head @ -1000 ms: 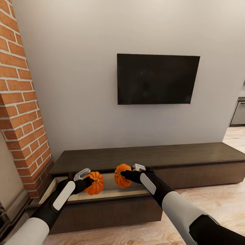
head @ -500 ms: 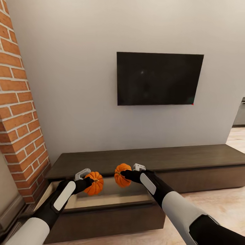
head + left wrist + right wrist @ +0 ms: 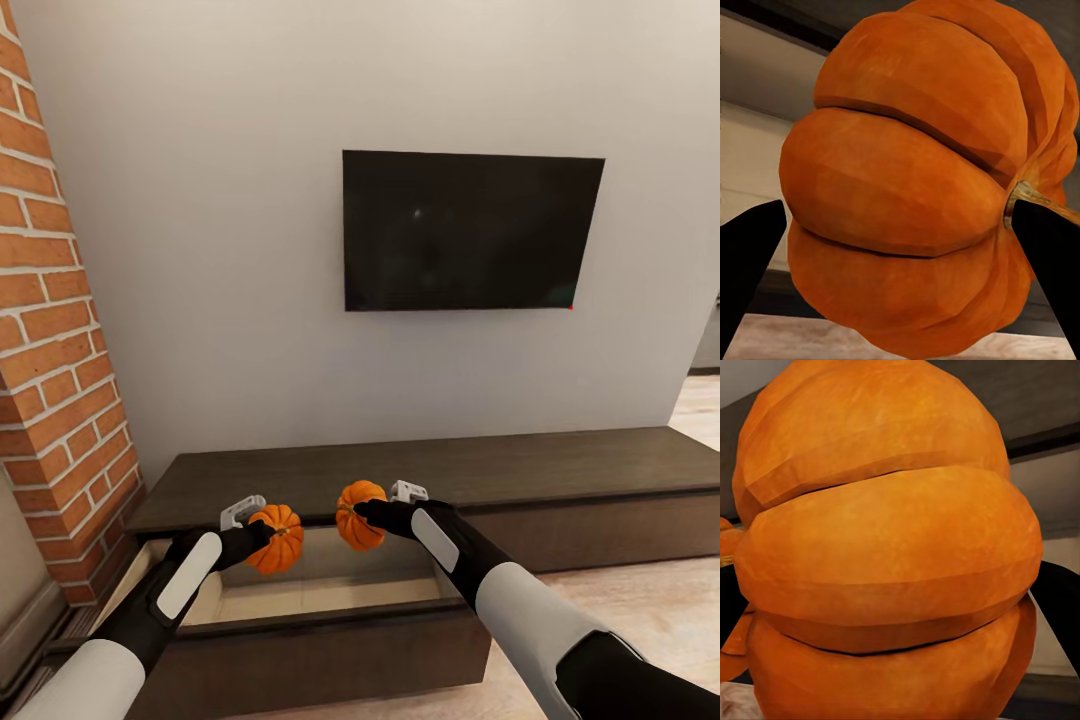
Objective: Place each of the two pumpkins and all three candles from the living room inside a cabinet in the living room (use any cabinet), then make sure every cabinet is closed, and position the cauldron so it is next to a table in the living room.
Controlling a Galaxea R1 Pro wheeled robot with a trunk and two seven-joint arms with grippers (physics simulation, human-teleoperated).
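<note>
The left claw (image 3: 262, 533) pinches one pumpkin (image 3: 278, 538) across its ribbed sides, its dark fingers (image 3: 748, 262) flanking the fruit in the left wrist view, one beside the stem (image 3: 1027, 196). That pumpkin (image 3: 922, 180) hangs at the claw's tip, above the pulled-out drawer (image 3: 300, 600) of the cabinet (image 3: 500, 470), not touching it. Its stem points sideways toward one finger, so its short stem-to-base axis lies roughly level, along the line between the fingers.

Just to its right, the right claw (image 3: 365, 517) pinches the second pumpkin (image 3: 358, 515), held at its tip and a little higher over the same drawer, near the back edge under the cabinet top. In the right wrist view the ribs (image 3: 885, 547) run crosswise; the stem is hidden, so I cannot tell which way it points.

Both pumpkins look small, hard-shelled and probably light. The smooth rounded skin could slip or roll between flat fingers, so a hold across the widest part, seated in the grooves, seems safest. Being round, either may roll once let go, so a low release inside the drawer looks wise.
</note>
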